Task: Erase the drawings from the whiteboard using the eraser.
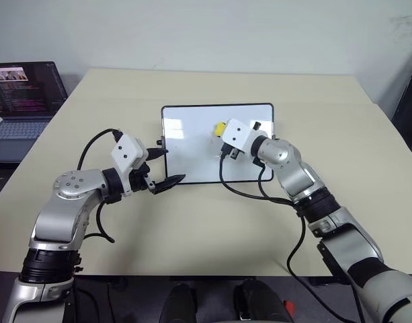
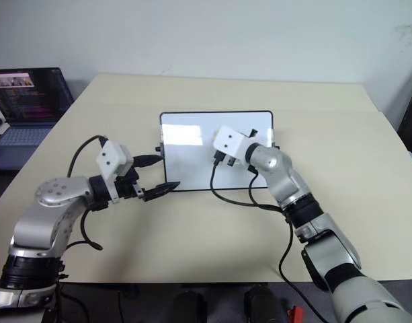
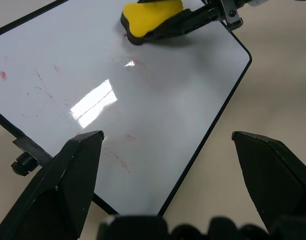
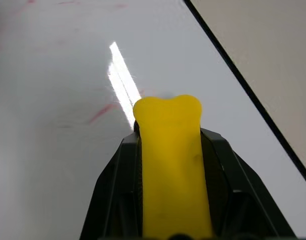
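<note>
Hovering at the near left corner of the whiteboard (image 1: 192,145), the left gripper (image 1: 167,168) had its two black fingers spread wide with nothing between them. The board stood tilted on the beige table (image 1: 192,229). Farther in, over the board's middle, the right gripper (image 1: 224,132) was clamped on the eraser (image 3: 153,19), yellow top up, its base on the white surface. Only faint red smears of the drawings (image 3: 120,159) showed. A laptop (image 1: 21,101) sat at the far left.
</note>
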`<act>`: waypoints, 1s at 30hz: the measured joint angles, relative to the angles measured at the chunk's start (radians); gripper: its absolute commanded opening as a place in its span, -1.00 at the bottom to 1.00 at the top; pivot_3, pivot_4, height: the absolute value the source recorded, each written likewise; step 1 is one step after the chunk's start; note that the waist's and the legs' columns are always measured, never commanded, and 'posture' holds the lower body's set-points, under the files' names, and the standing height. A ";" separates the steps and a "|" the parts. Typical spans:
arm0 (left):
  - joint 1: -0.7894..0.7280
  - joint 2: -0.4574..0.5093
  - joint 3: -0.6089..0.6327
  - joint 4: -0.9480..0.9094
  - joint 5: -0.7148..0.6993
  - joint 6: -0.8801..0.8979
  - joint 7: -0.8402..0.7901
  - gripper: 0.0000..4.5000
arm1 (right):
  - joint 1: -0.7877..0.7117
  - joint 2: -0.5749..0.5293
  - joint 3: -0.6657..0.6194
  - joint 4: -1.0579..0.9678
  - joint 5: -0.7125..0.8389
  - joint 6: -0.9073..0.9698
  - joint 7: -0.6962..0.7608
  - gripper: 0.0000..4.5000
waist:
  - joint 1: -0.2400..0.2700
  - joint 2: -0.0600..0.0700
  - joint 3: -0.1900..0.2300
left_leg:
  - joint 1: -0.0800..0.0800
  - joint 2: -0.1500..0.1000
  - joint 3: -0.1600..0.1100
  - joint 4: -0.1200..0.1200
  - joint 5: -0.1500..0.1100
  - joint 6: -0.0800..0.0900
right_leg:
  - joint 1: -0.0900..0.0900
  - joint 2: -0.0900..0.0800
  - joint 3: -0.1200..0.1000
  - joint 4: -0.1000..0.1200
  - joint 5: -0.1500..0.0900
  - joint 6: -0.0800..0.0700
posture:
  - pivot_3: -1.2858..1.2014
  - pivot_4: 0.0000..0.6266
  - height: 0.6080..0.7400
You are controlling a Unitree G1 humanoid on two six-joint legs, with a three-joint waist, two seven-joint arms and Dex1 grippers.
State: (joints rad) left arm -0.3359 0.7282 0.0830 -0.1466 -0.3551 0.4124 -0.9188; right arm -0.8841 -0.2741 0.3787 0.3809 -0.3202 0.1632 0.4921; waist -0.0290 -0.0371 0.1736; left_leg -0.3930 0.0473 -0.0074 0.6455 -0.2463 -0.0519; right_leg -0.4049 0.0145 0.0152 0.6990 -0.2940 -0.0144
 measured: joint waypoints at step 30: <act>-0.001 0.002 0.000 0.012 0.000 -0.004 -0.035 1.00 | -0.034 0.057 0.057 0.101 -0.013 -0.086 0.093 -0.45 | -0.004 0.000 0.000 | 0.001 0.001 0.008 -0.001 0.001 0.002 | -0.001 0.000 0.002 -0.001 0.001 0.000 | 0.03 -0.52 1.00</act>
State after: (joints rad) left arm -0.3374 0.7303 0.0827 -0.1344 -0.3553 0.4083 -0.9536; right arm -0.9177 -0.2176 0.4359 0.4822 -0.3330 0.0768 0.5850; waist -0.0330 -0.0372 0.1736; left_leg -0.3919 0.0482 0.0004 0.6446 -0.2453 -0.0500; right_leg -0.4054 0.0148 0.0175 0.6981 -0.2926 -0.0148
